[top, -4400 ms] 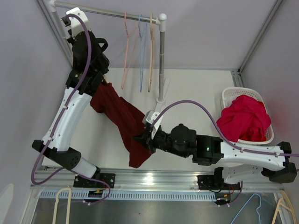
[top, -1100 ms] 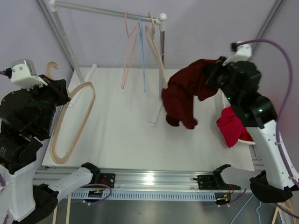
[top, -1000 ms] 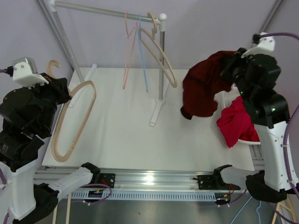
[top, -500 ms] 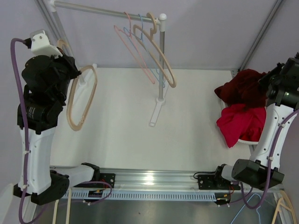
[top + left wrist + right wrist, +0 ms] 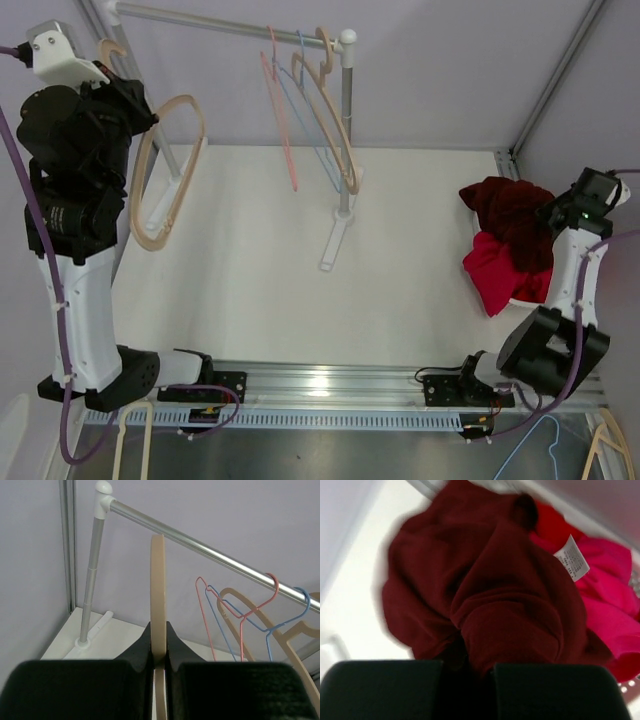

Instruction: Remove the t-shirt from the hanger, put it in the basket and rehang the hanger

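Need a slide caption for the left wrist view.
Left claw grips a bare wooden hanger near the rail holding other hangers.

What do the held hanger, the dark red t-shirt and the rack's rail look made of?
The held hanger: probably wood, matte tan, flat-edged. The dark red t-shirt: soft knit fabric, draping in folds. The rail: metal tube, glossy silver highlights.

White, boxy link shells alternate with bulky black joint housings on the left arm (image 5: 78, 270) and the right arm (image 5: 568, 275). A purple cable (image 5: 62, 330) trails each. A small green light (image 5: 583, 213), perhaps a status lamp, glows on the right. The left gripper (image 5: 158, 630) has matte black, blunt-tipped fingers (image 5: 142, 647).
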You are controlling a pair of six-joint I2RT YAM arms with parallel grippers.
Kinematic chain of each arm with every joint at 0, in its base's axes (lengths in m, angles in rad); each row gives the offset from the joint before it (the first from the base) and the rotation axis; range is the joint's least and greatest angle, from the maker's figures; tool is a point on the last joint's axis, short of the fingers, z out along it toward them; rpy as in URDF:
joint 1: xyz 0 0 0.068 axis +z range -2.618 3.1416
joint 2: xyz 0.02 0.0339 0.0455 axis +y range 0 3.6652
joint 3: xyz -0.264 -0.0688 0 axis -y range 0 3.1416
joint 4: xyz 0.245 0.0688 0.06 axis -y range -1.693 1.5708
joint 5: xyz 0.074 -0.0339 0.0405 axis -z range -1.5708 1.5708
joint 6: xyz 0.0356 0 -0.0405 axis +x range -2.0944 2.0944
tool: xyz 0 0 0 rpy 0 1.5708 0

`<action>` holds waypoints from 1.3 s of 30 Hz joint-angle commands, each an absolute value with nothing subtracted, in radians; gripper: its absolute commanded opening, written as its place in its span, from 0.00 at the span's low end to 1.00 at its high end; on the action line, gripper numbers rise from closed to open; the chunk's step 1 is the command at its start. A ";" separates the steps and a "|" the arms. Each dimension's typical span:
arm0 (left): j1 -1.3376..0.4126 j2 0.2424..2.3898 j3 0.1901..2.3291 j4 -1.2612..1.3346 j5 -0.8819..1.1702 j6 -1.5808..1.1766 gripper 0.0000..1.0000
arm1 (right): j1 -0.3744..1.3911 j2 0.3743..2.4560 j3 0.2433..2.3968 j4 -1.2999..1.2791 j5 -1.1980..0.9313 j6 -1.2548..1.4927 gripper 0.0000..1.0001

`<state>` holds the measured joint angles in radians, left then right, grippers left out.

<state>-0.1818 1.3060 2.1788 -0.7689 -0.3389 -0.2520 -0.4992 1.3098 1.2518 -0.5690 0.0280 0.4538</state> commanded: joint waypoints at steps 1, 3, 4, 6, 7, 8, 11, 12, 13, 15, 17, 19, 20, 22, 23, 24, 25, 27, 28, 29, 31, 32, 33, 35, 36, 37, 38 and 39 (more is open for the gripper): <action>-0.169 1.331 2.212 -0.706 -0.261 -0.227 0.01 | -0.494 1.455 1.204 -0.494 0.133 0.511 0.00; -0.164 1.341 2.221 -0.703 -0.258 -0.210 0.01 | -0.486 1.567 1.209 -0.514 0.185 0.544 0.00; -0.160 1.345 2.230 -0.701 -0.255 -0.207 0.01 | -0.485 1.594 1.207 -0.528 0.201 0.566 0.00; -0.149 1.356 2.227 -0.699 -0.242 -0.209 0.01 | -0.477 1.644 1.197 -0.512 0.198 0.586 0.00; -0.135 1.359 2.226 -0.698 -0.236 -0.210 0.01 | -0.462 1.654 1.192 -0.506 0.210 0.591 0.00; -0.130 1.367 2.226 -0.699 -0.245 -0.218 0.01 | -0.454 1.666 1.180 -0.494 0.213 0.586 0.00; -0.107 1.370 2.198 -0.693 -0.247 -0.228 0.01 | -0.443 1.663 1.149 -0.485 0.245 0.594 0.00; -0.103 1.376 2.192 -0.689 -0.233 -0.232 0.01 | -0.445 1.649 1.140 -0.471 0.259 0.601 0.00; -0.098 1.382 2.189 -0.689 -0.229 -0.236 0.01 | -0.445 1.641 1.129 -0.465 0.259 0.601 0.01; -0.098 1.397 2.186 -0.683 -0.224 -0.235 0.01 | -0.442 1.629 1.127 -0.474 0.276 0.609 0.05; -0.098 1.404 2.169 -0.661 -0.225 -0.227 0.01 | -0.430 1.605 1.141 -0.498 0.293 0.604 0.30; -0.098 1.398 2.137 -0.637 -0.233 -0.232 0.01 | -0.401 1.550 1.166 -0.521 0.388 0.595 0.99; -0.098 1.391 2.102 -0.599 -0.229 -0.230 0.01 | -0.387 1.536 1.183 -0.541 0.420 0.597 0.99; -0.098 1.370 2.048 -0.559 -0.216 -0.232 0.01 | -0.362 1.502 1.230 -0.580 0.465 0.588 1.00; -0.098 1.362 2.028 -0.514 -0.209 -0.224 0.01 | -0.356 1.494 1.250 -0.598 0.478 0.588 1.00; -0.098 1.358 1.984 -0.494 -0.198 -0.218 0.01 | -0.338 1.485 1.265 -0.620 0.489 0.583 0.99; -0.098 1.353 1.971 -0.473 -0.180 -0.213 0.01 | -0.327 1.462 1.291 -0.624 0.511 0.577 1.00; -0.098 1.356 1.945 -0.427 -0.169 -0.204 0.01 | -0.304 1.437 1.311 -0.641 0.544 0.569 0.99; -0.098 1.361 1.945 -0.416 -0.155 -0.203 0.01 | -0.284 1.428 1.333 -0.647 0.558 0.565 0.99; -0.098 1.376 1.948 -0.401 -0.149 -0.199 0.01 | -0.278 1.410 1.344 -0.658 0.575 0.561 0.99; -0.098 1.388 1.951 -0.382 -0.141 -0.198 0.01 | -0.267 1.394 1.365 -0.675 0.584 0.549 0.99; -0.098 1.397 1.953 -0.362 -0.127 -0.189 0.01 | -0.267 1.387 1.382 -0.684 0.595 0.545 1.00; -0.098 1.402 1.953 -0.351 -0.124 -0.186 0.01 | -0.265 1.368 1.388 -0.684 0.594 0.534 0.99; -0.098 1.410 1.950 -0.315 -0.109 -0.170 0.01 | -0.264 1.339 1.390 -0.667 0.568 0.511 0.99; -0.098 1.419 1.947 -0.302 -0.101 -0.167 0.01 | -0.264 1.307 1.384 -0.626 0.498 0.483 0.99; -0.098 1.423 1.948 -0.290 -0.089 -0.160 0.01 | -0.261 1.287 1.370 -0.597 0.448 0.465 1.00; -0.098 1.431 1.951 -0.270 -0.063 -0.146 0.01 | -0.250 1.266 1.336 -0.537 0.405 0.451 0.99; -0.098 1.452 1.954 -0.270 -0.052 -0.143 0.01 | -0.241 1.225 1.319 -0.507 0.332 0.434 1.00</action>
<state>-0.1078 1.4223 1.9392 -0.3744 -0.1223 -0.1852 -0.2619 1.3109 1.3407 -0.6151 0.4595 0.4976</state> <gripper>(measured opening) 0.078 0.993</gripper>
